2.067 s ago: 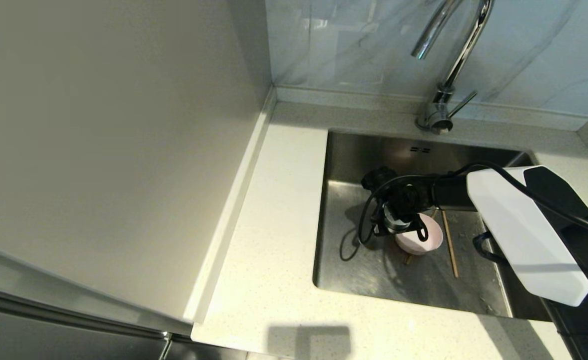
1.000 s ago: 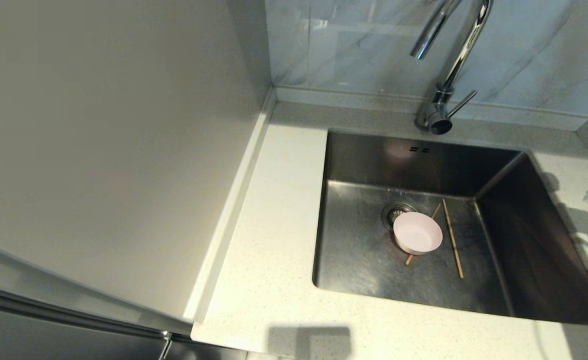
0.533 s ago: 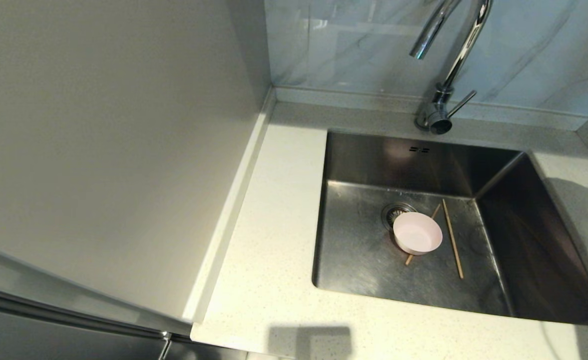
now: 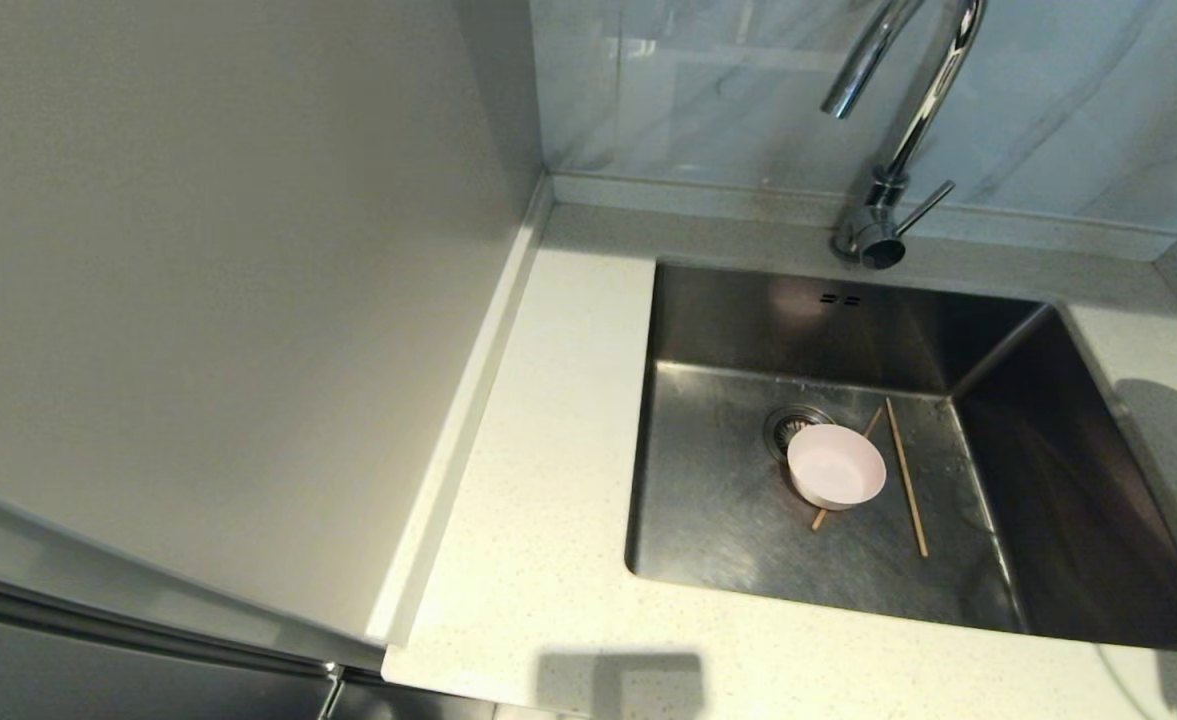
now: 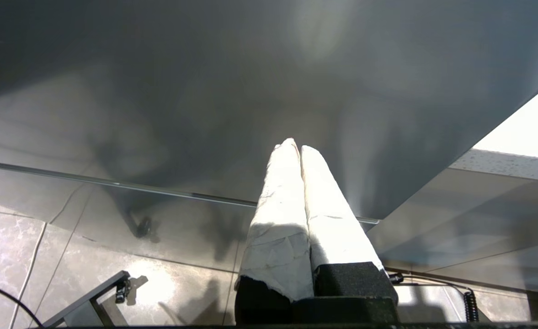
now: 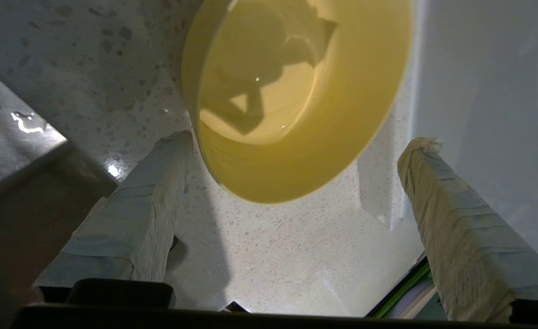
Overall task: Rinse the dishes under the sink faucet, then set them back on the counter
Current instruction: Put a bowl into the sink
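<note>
1. the left gripper (image 5: 295, 148) is parked low beside the dark cabinet front, above a tiled floor; its wrapped fingers (image 5: 278, 228) are pressed together with nothing between them.
2. the right gripper (image 6: 296, 146) hangs over the speckled counter (image 6: 269, 256), out of the head view. its two taped fingers (image 6: 127, 224) are spread wide, one on each side of the yellow bowl (image 6: 296, 96).
3. the yellow bowl sits upright on the counter, near the sink's edge (image 6: 17, 151). one finger's tip looks to be right at its rim; whether it touches cannot be told. the other finger stands clear.
4. in the head view, the near counter strip (image 4: 568, 620) fronts the steel sink (image 4: 1078, 480).
5. on the sink floor, the pink bowl (image 4: 836, 466) sits upright, just beside the round drain (image 4: 786, 422) and partly over it.
6. one chopstick (image 4: 906, 478) lies just to the right of the pink bowl; the other chopstick (image 4: 820, 518) runs under the bowl, its ends showing.
7. at the back, the chrome faucet (image 4: 910, 110) rises from the counter's rear, its lever (image 4: 926, 208) angled to the right, in front of the marbled wall panel (image 4: 1098, 110).
</note>
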